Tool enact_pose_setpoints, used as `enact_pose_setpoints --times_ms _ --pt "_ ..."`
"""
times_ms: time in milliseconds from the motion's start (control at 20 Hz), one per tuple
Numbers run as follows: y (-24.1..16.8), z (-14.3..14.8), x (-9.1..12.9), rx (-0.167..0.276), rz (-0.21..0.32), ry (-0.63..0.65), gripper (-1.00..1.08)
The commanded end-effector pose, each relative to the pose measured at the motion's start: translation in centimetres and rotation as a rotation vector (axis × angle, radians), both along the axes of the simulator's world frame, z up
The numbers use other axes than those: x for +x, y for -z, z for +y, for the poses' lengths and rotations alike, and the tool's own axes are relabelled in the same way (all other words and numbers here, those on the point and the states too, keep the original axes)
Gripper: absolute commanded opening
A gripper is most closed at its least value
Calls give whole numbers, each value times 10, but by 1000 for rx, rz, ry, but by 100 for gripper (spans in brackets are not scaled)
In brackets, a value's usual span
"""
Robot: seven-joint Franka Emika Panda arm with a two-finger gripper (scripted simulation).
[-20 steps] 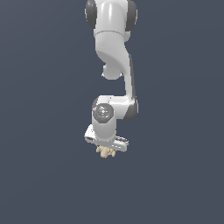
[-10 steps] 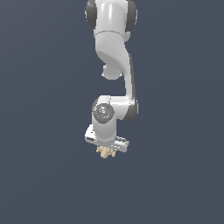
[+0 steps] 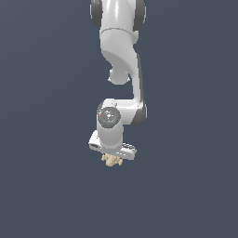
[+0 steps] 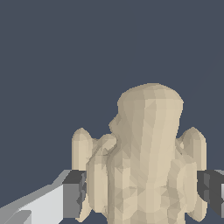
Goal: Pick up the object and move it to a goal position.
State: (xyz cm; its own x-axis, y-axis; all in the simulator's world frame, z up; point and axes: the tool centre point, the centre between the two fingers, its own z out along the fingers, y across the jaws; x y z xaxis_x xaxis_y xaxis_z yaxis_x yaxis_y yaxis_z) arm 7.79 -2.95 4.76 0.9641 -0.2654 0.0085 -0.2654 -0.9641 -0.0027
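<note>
The object (image 4: 146,162), a lumpy beige thing, is seen directly beneath the gripper (image 3: 112,156), lodged between the dark finger pads (image 4: 73,188), which are closed against its flanks. A slip is judged the main risk: the knobbly, ridged sides offer poor contact, so the piece could be twisted or dropped under a quick move. The fingertips are barely made out in the exterior view, the contact faces are masked by the object, and no goal marker or supporting surface is shown.

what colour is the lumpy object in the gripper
Plain beige-tan, no pattern; the object shows best in the wrist view.
</note>
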Motion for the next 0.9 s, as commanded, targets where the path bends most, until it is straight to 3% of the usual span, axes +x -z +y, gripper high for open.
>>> enact_pose_setpoints --times_ms 0,350,850 --pt "-11 -2 -1 0 -1 0 -100" --pt "-63 -9 -9 0 0 0 -100" --pt "-178 -25 -25 1 3 1 -100"
